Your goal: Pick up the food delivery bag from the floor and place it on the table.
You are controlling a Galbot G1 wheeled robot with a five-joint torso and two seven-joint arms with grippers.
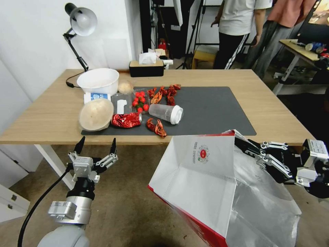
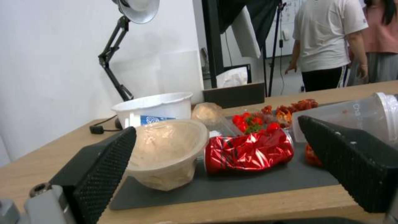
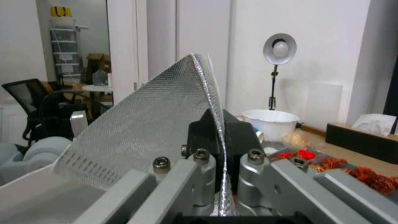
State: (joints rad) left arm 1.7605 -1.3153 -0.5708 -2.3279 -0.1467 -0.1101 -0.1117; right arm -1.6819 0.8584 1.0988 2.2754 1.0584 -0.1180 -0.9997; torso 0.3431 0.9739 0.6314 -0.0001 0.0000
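Foil rim of the bag (image 1: 202,178) pinched in the right gripper (image 3: 219,149); thin grip, may slip before the table (image 1: 274,116). Left gripper (image 1: 97,146) spread, idle.

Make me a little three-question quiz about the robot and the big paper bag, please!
1. True or false: the right gripper is shut on the edge of the paper bag.
2. What is the left gripper holding? A) the red foil wrapper B) the plastic cup C) nothing, its jaws are open
3. Fill in: the left gripper sits just in front of the near edge of the ____.

Key:
1. True. The bag's foil-lined edge is pinched between the jaws.
2. C.
3. Table.
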